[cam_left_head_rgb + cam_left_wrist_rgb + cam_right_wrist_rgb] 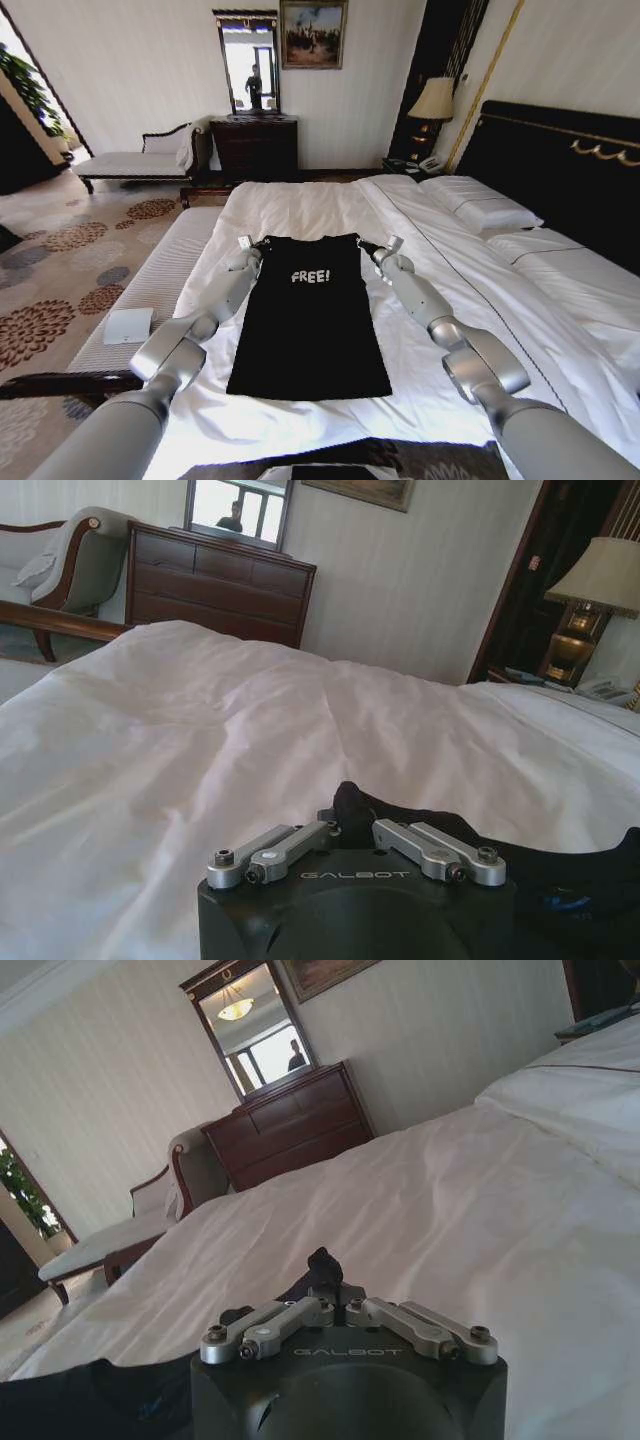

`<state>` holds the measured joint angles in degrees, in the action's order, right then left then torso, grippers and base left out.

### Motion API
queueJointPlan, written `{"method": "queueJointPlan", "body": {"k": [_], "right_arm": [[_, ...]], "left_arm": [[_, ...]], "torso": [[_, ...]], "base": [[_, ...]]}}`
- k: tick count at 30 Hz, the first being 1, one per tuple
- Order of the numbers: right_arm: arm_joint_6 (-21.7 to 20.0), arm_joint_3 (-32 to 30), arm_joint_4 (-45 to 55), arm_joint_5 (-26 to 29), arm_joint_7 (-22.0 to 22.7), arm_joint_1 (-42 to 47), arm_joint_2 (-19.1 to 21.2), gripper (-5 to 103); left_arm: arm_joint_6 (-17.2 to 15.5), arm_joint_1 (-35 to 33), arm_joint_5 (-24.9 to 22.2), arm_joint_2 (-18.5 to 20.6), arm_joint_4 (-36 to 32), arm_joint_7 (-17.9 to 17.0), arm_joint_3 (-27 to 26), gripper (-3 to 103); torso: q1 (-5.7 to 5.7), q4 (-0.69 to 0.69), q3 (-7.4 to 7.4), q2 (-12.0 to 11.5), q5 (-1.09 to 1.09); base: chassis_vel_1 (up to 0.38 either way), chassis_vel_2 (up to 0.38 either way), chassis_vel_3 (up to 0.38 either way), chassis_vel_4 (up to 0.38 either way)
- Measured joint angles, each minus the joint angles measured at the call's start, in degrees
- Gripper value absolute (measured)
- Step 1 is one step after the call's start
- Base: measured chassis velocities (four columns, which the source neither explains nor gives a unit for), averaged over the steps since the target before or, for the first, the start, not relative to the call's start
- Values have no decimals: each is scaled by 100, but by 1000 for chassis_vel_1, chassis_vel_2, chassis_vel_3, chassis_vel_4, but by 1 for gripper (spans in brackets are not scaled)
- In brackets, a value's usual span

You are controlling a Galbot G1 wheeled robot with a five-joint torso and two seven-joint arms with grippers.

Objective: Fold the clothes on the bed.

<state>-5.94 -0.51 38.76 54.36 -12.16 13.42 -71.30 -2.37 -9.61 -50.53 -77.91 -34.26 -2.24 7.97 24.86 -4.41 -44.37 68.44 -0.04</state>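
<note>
Black T-shirt (309, 318) lies across the bed (300, 205), both top corners pinched by left gripper (250, 243) and right gripper (378, 246).

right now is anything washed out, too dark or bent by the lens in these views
Head view: the T-shirt is a flat dark shape, only its lettering readable; lens bends the bed edges outward. Left wrist view: the left gripper is shut on black cloth, its housing in shadow. Right wrist view: the right gripper likewise; mirror glares.
</note>
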Motion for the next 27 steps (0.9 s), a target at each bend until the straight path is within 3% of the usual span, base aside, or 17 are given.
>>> {"method": "queueJointPlan", "body": {"k": [8, 12, 16, 18, 22, 27], "right_arm": [[411, -125, 362, -575, -40, 659, 81, 0], [969, -165, 716, -1261, 55, 1207, 103, 0], [1156, -282, 1220, -1611, 150, 1613, 197, 0], [1167, -370, 1520, -1719, 194, 1804, 272, 0], [1193, -456, 1869, -1889, 233, 2063, 396, 0], [1284, -590, 2486, -2187, 295, 2642, 613, 0]], "left_arm": [[351, -550, 229, 49, -518, -76, -327, 1], [894, -1231, 421, 195, -1213, -134, -556, 1], [1118, -1680, 560, 292, -1674, -213, -646, 1], [1255, -1886, 633, 354, -1918, -245, -714, 1], [1285, -2207, 692, 555, -2354, -287, -765, 1], [1382, -3075, 853, 1051, -3192, -339, -819, 1]], "torso": [[1, 1, 0, 0, 0], [0, -1, 0, 0, 0], [0, 4, 0, 0, 0], [0, 0, 1, 1, -1], [0, -2, 1, 0, 0], [0, 3, 0, 1, -2]], "base": [[0, 0, 0, 0], [0, 0, 0, 0], [0, 0, 0, 0], [0, 0, 0, 0], [0, 0, 0, 0], [0, 0, 0, 0]]}}
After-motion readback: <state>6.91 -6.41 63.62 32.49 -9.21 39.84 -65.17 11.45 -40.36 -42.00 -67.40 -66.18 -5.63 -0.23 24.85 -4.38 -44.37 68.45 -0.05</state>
